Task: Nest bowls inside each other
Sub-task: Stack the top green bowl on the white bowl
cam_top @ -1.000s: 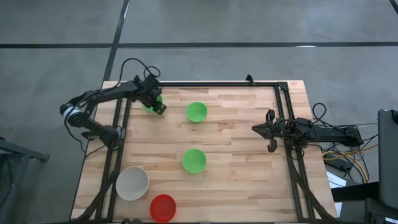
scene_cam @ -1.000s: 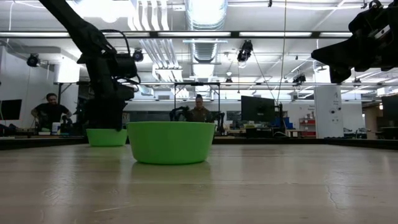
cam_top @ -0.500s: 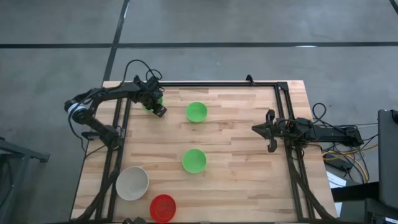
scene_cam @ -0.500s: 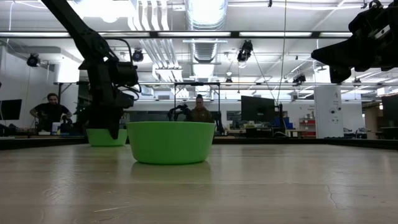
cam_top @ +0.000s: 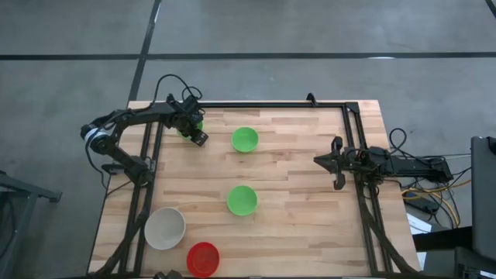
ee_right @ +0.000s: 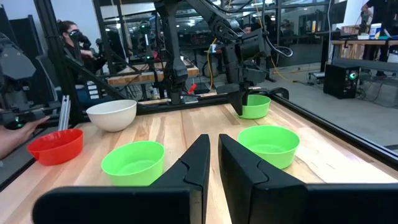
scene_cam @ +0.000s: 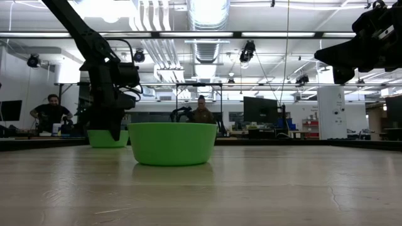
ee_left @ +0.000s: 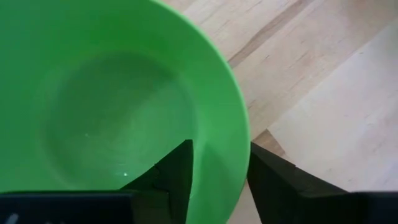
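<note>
Five bowls stand on their bases on the wooden table. One green bowl (cam_top: 184, 132) is at the far left under my left gripper (cam_top: 194, 132). A second green bowl (cam_top: 245, 139) is beside it and a third (cam_top: 242, 200) at mid-table. A pale bowl (cam_top: 165, 228) and a red bowl (cam_top: 203, 258) stand near the front left. My left gripper (ee_left: 217, 180) is open and points steeply down, one finger inside the far-left bowl (ee_left: 112, 112) and one outside its wall. My right gripper (cam_top: 335, 163) hangs shut and level above the table's right side. My left gripper stands astride the far-left green bowl's rim (ee_left: 241, 149), coming from above. One finger (ee_left: 177, 180) is over the inner wall and the other finger (ee_left: 273, 186) is just outside it. Whether either finger touches the wall, I cannot tell. The bowl sits upright on the table.
A dark metal frame (cam_top: 271, 104) runs along the table's far edge and down both sides. Cables (cam_top: 418, 194) lie beyond the right edge. Bare wood lies between the mid-table bowl and my right gripper. People sit at desks far behind the table in the low view.
My left gripper has sunk a little onto the far-left green bowl; in the low view its outer finger now reaches down beside the bowl's wall. The bowls have kept their places.
</note>
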